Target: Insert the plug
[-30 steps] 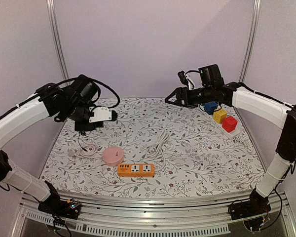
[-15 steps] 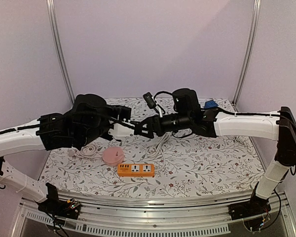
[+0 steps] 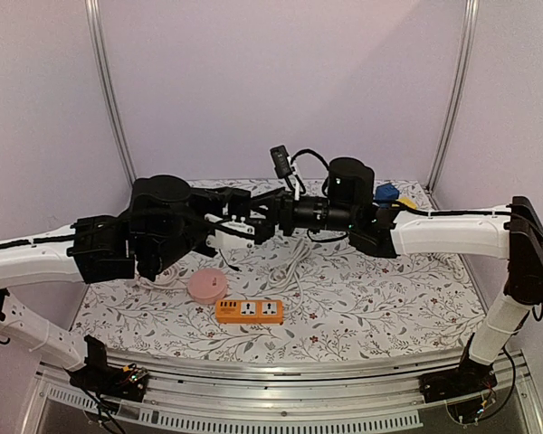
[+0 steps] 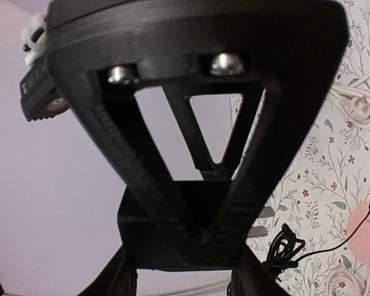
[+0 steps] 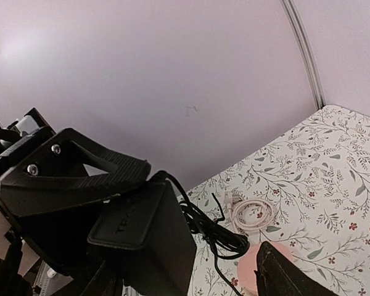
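Both arms up over the desk (image 3: 389, 298), hands meeting tip to tip above its middle. Observed: left hand (image 3: 250, 224) clenched on the plug (image 5: 145, 243), a black block pinched between its fingers (image 4: 148, 185). Two metal prongs (image 4: 259, 222) stick out of the block's side, past the fingers. From the block a black cord (image 5: 213, 237) hangs in loose loops toward the desk. Observed: right hand (image 3: 270, 217) released, jaws wide. The plug sits just in front of it, to the left in its wrist view, apart from the one finger (image 5: 283, 277) that shows at the lower right. Whether its other finger touches the block, cannot tell. On the desk, the orange strip (image 3: 249, 311) lies flat, sockets up, well below both hands and toward the near edge. A pink disc (image 3: 207, 285) sits just beside the strip's left end, below the left hand. A white cable (image 3: 296, 258) lies behind the strip's right end, below the right hand.
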Controlling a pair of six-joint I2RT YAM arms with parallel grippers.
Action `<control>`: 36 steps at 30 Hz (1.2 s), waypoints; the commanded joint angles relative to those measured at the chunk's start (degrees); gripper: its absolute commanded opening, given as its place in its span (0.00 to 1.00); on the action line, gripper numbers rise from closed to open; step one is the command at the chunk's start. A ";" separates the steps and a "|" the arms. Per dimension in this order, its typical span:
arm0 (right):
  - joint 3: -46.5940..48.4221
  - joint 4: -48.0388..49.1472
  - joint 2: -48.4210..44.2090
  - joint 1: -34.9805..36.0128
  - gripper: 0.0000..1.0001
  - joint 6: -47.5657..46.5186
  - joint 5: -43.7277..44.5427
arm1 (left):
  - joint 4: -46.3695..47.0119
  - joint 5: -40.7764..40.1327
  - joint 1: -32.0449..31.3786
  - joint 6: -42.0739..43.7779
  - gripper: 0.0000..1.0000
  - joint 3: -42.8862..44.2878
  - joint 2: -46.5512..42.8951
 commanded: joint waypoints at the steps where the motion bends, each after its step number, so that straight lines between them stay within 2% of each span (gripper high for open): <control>1: 0.21 6.74 0.59 0.29 0.72 -0.32 -2.07 | -1.11 1.23 -1.25 -1.86 0.00 -1.08 -0.75; 3: -0.33 7.70 0.18 0.29 0.64 -0.36 -0.42 | -1.04 1.58 -1.25 -2.27 0.00 -1.26 -1.07; 6: 0.99 7.61 1.23 0.23 0.41 0.23 -0.78 | -0.12 1.61 -1.25 -2.28 0.00 -0.88 -0.83; 8: 1.46 7.51 2.01 0.24 0.31 0.42 -1.94 | -0.16 1.57 -1.25 -2.74 0.00 -0.22 -0.67; 9: 1.56 7.48 2.40 0.23 0.30 0.44 -2.63 | -0.36 1.49 -1.25 -3.17 0.00 0.13 -0.61; 13: 1.58 5.82 2.37 0.27 0.36 -0.33 -3.67 | -0.46 0.99 -1.20 -3.73 0.00 0.42 -0.81; 16: 1.63 1.72 1.81 0.22 0.23 -2.22 -3.32 | -0.23 1.06 -1.11 -3.61 0.00 0.40 -1.00; 17: 1.82 0.26 1.67 0.25 0.14 -3.04 -3.44 | -0.18 1.07 -1.08 -3.56 0.00 0.40 -1.08; 18: 2.14 -1.16 1.51 0.25 0.02 -4.35 -3.63 | -0.04 1.13 -1.07 -3.33 0.00 0.33 -1.09; 20: 2.36 -4.52 0.70 0.20 0.00 -6.59 -3.66 | -1.12 1.59 -1.07 -3.52 0.01 0.35 -1.17; 21: 2.36 -6.07 0.23 0.17 0.00 -7.77 -3.72 | -3.20 2.32 -1.07 -4.48 0.19 0.57 -1.24; 22: 2.05 -7.55 -0.59 0.14 0.00 -10.02 -3.64 | -6.03 3.46 -0.99 -6.30 0.61 1.01 -1.38; 23: 1.61 -9.00 -1.80 0.12 0.00 -11.53 -3.39 | -9.46 5.03 -0.84 -8.69 0.93 1.40 -1.59; 24: 1.06 -10.67 -2.64 0.02 0.00 -13.75 -3.18 | -13.84 7.01 -0.73 -11.45 0.99 1.90 -1.80; 26: -0.27 -13.63 -4.71 0.03 0.00 -19.12 -2.81 | -23.02 12.25 -0.05 -18.31 0.99 3.65 -2.21; 29: -3.53 -14.98 -8.83 0.02 0.00 -26.91 -4.64 | -34.93 24.39 2.86 -31.15 0.99 9.27 -1.78; 32: -6.85 -14.86 -12.02 0.55 0.00 -35.14 -5.87 | -39.45 37.25 6.28 -40.04 1.00 13.68 -1.50; 36: -9.65 -13.72 -13.99 2.35 0.00 -44.35 -5.30 | -40.11 41.45 6.36 -43.20 0.96 17.55 0.44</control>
